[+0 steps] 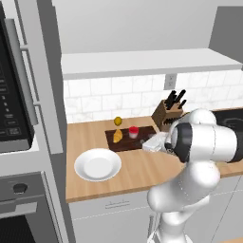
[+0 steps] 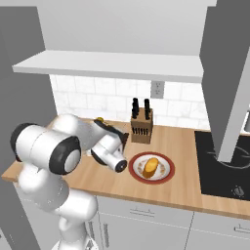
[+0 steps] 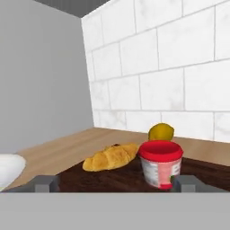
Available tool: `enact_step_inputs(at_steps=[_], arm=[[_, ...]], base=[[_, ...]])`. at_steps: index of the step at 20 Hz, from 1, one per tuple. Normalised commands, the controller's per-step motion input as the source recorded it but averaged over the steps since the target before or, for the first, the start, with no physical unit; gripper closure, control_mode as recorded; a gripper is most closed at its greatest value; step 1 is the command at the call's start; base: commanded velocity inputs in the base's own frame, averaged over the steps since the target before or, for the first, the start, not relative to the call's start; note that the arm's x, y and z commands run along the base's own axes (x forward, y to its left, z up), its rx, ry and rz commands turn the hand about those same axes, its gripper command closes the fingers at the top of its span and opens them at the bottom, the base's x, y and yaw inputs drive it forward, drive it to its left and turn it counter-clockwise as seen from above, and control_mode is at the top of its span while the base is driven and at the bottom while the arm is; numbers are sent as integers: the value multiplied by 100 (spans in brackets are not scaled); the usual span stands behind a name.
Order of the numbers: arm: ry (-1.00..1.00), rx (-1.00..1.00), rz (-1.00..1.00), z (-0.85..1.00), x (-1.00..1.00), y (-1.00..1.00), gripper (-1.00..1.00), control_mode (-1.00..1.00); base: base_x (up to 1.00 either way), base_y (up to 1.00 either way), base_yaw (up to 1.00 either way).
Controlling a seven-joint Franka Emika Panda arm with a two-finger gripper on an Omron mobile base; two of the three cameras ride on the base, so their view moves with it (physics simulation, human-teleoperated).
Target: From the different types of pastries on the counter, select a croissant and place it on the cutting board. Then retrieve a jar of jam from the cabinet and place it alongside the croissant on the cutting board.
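Observation:
The dark-brown cutting board (image 1: 124, 144) lies on the counter (image 1: 137, 178) below the cabinet (image 1: 142, 62). On the board the golden croissant (image 1: 117, 136) lies left of the red jar of jam (image 1: 133, 132), which stands upright. My gripper (image 1: 148, 142) sits low at the board's right end, facing them. In the hand view the two fingertips (image 3: 44, 183) stand wide apart and the gripper (image 3: 114, 184) is open. The jar of jam (image 3: 160, 164) stands free on the cutting board (image 3: 112, 180) just ahead of the right tip, beside the croissant (image 3: 110, 157).
A round yellow ball (image 1: 117, 121) rests behind the board by the tiled wall. A white plate (image 1: 98, 164) sits in front of the board. The knife block (image 1: 167, 112) stands to the right. Another pastry on a reddish-brown plate (image 2: 165, 176) lies beyond my arm, by the stovetop (image 2: 219, 166).

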Motion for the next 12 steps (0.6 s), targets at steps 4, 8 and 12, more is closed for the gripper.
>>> enact_step_inputs(at_steps=[4, 8, 12], arm=[[2, 11, -12, 100, -84, -5, -100, -100], [11, 12, -15, 100, -63, 0, -100, -100], [18, 18, -17, 100, -63, -2, -100, -100]], base=[[0, 0, 0], [0, 0, 0], [0, 0, 0]])
